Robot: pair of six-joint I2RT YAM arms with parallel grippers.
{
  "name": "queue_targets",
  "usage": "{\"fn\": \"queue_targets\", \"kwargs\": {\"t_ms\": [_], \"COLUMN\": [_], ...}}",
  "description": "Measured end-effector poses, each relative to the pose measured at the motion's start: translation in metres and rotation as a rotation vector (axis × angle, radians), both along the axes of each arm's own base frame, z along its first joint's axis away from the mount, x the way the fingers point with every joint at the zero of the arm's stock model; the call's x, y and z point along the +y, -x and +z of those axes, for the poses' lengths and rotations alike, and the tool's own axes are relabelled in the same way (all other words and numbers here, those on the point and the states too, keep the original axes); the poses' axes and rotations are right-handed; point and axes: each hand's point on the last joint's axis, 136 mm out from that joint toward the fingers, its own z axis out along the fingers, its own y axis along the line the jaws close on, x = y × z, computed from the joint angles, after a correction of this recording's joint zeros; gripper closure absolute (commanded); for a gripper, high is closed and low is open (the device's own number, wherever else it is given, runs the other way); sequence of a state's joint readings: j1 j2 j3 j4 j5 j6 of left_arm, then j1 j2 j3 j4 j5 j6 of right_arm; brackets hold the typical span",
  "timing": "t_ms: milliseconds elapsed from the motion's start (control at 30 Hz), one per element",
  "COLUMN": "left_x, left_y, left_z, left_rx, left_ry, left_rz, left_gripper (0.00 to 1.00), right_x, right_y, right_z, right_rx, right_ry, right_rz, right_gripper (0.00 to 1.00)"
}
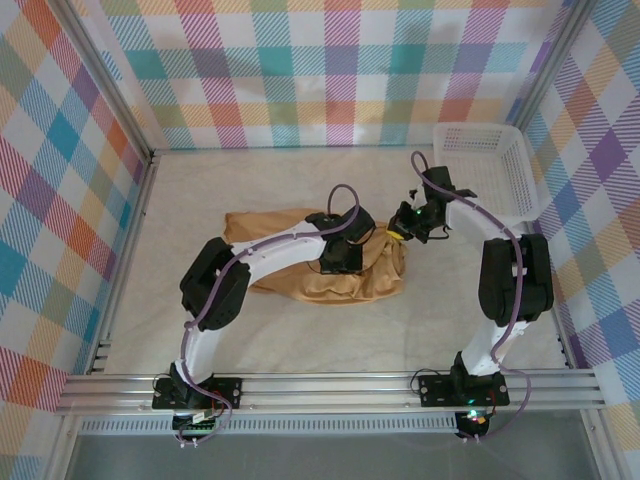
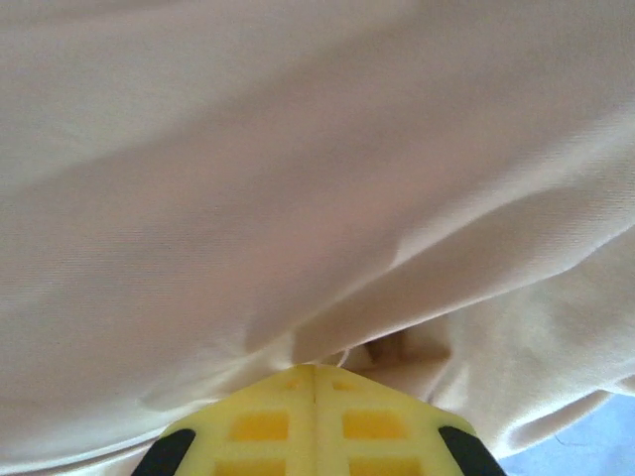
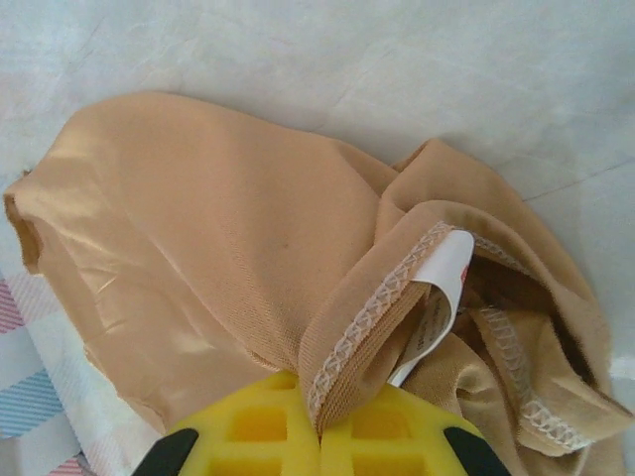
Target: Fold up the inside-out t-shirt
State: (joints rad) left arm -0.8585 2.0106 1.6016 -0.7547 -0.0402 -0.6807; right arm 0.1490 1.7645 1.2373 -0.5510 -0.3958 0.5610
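Cream table (image 1: 300, 340), bunched tan-brown cloth t-shirt (image 1: 330, 288) seams-out, long axis running left from right gripper (image 3: 319, 397), which pinches its tagged hem; left gripper (image 2: 315, 372) clamped on fabric.

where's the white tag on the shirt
In the right wrist view, the white tag sits under the stitched hem of the t-shirt, just right of where the right gripper pinches that hem.

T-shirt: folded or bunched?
Bunched, not folded: the t-shirt lies as a rumpled heap, overlock seams and white tag exposed.
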Motion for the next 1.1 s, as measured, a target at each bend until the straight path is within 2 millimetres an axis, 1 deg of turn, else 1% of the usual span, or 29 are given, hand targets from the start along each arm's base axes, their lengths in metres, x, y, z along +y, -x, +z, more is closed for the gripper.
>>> {"fn": "queue_targets", "kwargs": {"t_ms": [67, 100, 200, 233, 300, 333, 367, 400, 433, 500, 533, 567, 600, 667, 700, 767, 833, 867, 933, 1000, 1033, 1100], "left_x": [0.013, 0.021, 0.046, 0.052, 0.059, 0.060, 0.059, 0.059, 0.059, 0.061, 0.062, 0.062, 0.060, 0.052, 0.046, 0.033, 0.019, 0.013, 0.004, -0.005, -0.008, -0.013], "left_y": [-0.005, -0.009, -0.014, -0.015, -0.017, -0.016, -0.014, -0.010, -0.006, 0.007, 0.013, 0.018, 0.021, 0.023, 0.023, 0.022, 0.019, 0.017, 0.012, 0.009, 0.007, 0.003], "left_z": [0.013, 0.023, 0.059, 0.069, 0.083, 0.084, 0.081, 0.073, 0.063, 0.039, 0.028, 0.019, 0.014, 0.013, 0.016, 0.026, 0.037, 0.042, 0.045, 0.040, 0.035, 0.023], "left_rx": [-0.032, -0.055, -0.123, -0.143, -0.174, -0.180, -0.183, -0.174, -0.161, -0.113, -0.088, -0.064, -0.051, -0.055, -0.061, -0.080, -0.100, -0.107, -0.112, -0.103, -0.094, -0.078], "left_ry": [-0.014, -0.007, 0.038, 0.052, 0.077, 0.084, 0.091, 0.087, 0.082, 0.061, 0.047, 0.036, 0.031, 0.041, 0.049, 0.079, 0.120, 0.144, 0.172, 0.182, 0.179, 0.163], "left_rz": [0.012, 0.025, 0.072, 0.084, 0.102, 0.105, 0.103, 0.099, 0.095, 0.091, 0.089, 0.085, 0.083, 0.073, 0.064, 0.052, 0.037, 0.033, 0.033, 0.030, 0.029, 0.031], "left_gripper": [1.00, 1.00, 1.00, 1.00, 1.00, 1.00, 1.00, 1.00, 1.00, 1.00, 0.91, 0.76, 0.67, 0.55, 0.51, 0.49, 0.49, 0.49, 0.49, 0.51, 0.55, 0.66], "right_x": [-0.011, -0.017, -0.026, -0.028, -0.029, -0.030, -0.030, -0.030, -0.030, -0.027, -0.026, -0.023, -0.020, -0.015, -0.015, -0.012, -0.013, -0.014, -0.015, -0.014, -0.012, -0.006], "right_y": [-0.002, -0.002, -0.004, -0.004, -0.005, -0.005, -0.005, -0.004, -0.004, -0.001, 0.000, 0.003, 0.006, 0.014, 0.018, 0.031, 0.041, 0.044, 0.050, 0.053, 0.055, 0.060], "right_z": [-0.003, -0.004, -0.006, -0.006, -0.006, -0.007, -0.007, -0.007, -0.007, -0.007, -0.008, -0.008, -0.008, -0.004, 0.000, 0.010, 0.018, 0.022, 0.026, 0.025, 0.024, 0.021], "right_rx": [0.007, 0.011, 0.016, 0.015, 0.015, 0.015, 0.016, 0.018, 0.019, 0.029, 0.033, 0.039, 0.044, 0.041, 0.033, 0.017, 0.002, -0.008, -0.013, -0.007, -0.003, 0.011], "right_ry": [0.024, 0.037, 0.054, 0.057, 0.062, 0.063, 0.063, 0.063, 0.062, 0.057, 0.059, 0.063, 0.071, 0.086, 0.092, 0.100, 0.102, 0.102, 0.100, 0.092, 0.088, 0.076], "right_rz": [-0.028, -0.043, -0.065, -0.070, -0.075, -0.075, -0.076, -0.076, -0.076, -0.071, -0.064, -0.057, -0.045, -0.024, -0.017, 0.003, 0.008, 0.008, 0.009, 0.013, 0.017, 0.031], "right_gripper": [1.00, 1.00, 1.00, 1.00, 1.00, 1.00, 1.00, 0.94, 0.85, 0.58, 0.53, 0.51, 0.51, 0.52, 0.54, 0.60, 0.65, 0.65, 0.66, 0.66, 0.66, 0.67]}}
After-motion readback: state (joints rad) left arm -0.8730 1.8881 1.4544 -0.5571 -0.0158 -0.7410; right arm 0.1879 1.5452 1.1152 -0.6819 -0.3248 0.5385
